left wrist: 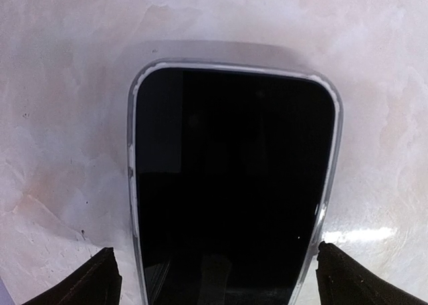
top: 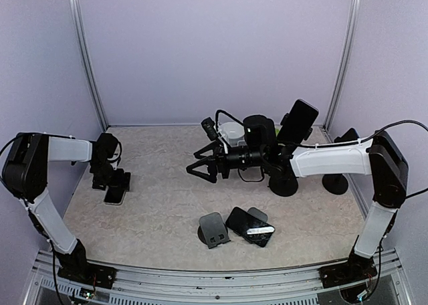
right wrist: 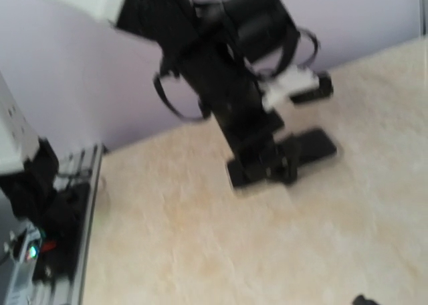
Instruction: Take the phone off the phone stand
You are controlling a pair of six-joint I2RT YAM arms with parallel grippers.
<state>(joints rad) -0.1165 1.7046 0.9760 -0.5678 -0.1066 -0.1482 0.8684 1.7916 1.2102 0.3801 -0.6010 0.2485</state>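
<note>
A black phone [top: 298, 121] leans upright on a black phone stand [top: 286, 183] at the back right. My right gripper [top: 200, 166] is open and empty, stretched out level toward the table's middle, left of that stand. My left gripper [top: 109, 178] is at the far left, low over a silver-edged black phone [left wrist: 231, 184] that lies flat on the table. Its open fingertips [left wrist: 100, 281] stand on either side of that phone's near end. The right wrist view is blurred and shows the left arm and that flat phone [right wrist: 311, 148] across the table.
A second black stand [top: 334, 182] is at the far right by the wall. An empty stand [top: 214, 229] and a black phone on another stand lie near the front centre. A white object [top: 231, 132] sits at the back behind the right arm.
</note>
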